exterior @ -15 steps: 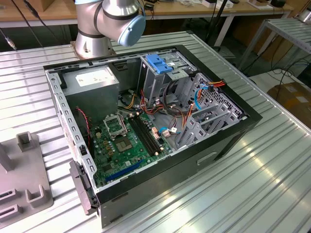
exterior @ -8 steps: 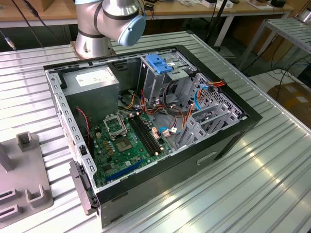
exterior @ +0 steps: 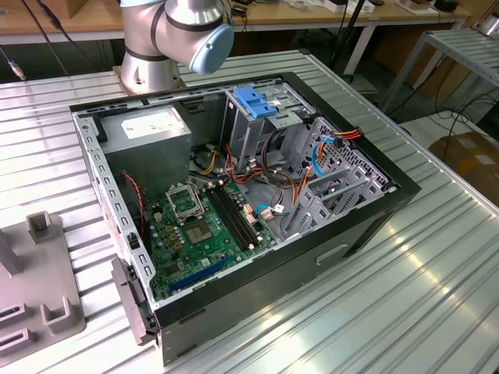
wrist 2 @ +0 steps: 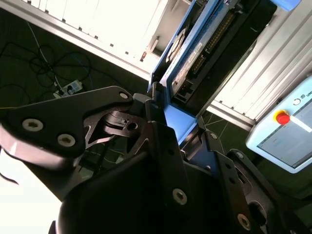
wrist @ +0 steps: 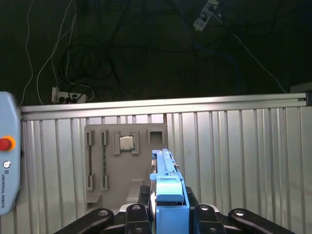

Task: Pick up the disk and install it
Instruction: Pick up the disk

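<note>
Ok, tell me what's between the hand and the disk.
Nothing. In both wrist views the hand is shut straight onto the disk, with no gap and nothing wedged in between.

Open computer case (exterior: 257, 290) on ribbed table (exterior: 405, 312), grey fixture (exterior: 39, 300) beside it.

the open case (exterior: 366, 226) leaves room above the motherboard (exterior: 204, 226), but cables (exterior: 274, 167) crowd the gap beside the tall drive cage (exterior: 251, 132). below the pincer (wrist: 168, 197) clamping the disk (wrist: 165, 165), a grey fixture plate (wrist: 112, 170) lies on the ribbed surface (wrist: 234, 161).
</note>
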Controlling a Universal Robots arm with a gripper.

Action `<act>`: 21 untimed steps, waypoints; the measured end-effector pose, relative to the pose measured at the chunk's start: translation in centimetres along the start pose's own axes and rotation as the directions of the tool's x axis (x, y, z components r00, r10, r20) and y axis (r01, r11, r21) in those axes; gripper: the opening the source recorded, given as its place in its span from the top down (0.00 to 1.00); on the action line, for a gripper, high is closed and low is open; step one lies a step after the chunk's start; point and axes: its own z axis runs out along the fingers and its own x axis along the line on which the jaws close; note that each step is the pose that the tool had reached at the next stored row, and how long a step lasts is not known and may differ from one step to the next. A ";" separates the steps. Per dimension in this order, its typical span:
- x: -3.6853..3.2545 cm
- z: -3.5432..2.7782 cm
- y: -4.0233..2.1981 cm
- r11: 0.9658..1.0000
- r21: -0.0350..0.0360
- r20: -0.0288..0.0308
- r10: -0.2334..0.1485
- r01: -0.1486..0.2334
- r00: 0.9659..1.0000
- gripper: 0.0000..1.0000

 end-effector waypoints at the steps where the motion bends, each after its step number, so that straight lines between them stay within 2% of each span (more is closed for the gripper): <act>1: -0.01 0.00 -0.17 1.000 0.000 0.000 0.000 0.000 1.000 0.63; 10: -0.10 0.00 -1.83 1.000 0.000 0.000 0.000 0.000 1.000 0.63; 15: -0.17 0.00 -3.00 1.000 0.000 0.000 0.000 0.000 1.000 0.63; 21: -0.27 0.00 -4.72 1.000 0.000 0.000 0.000 0.000 1.000 0.63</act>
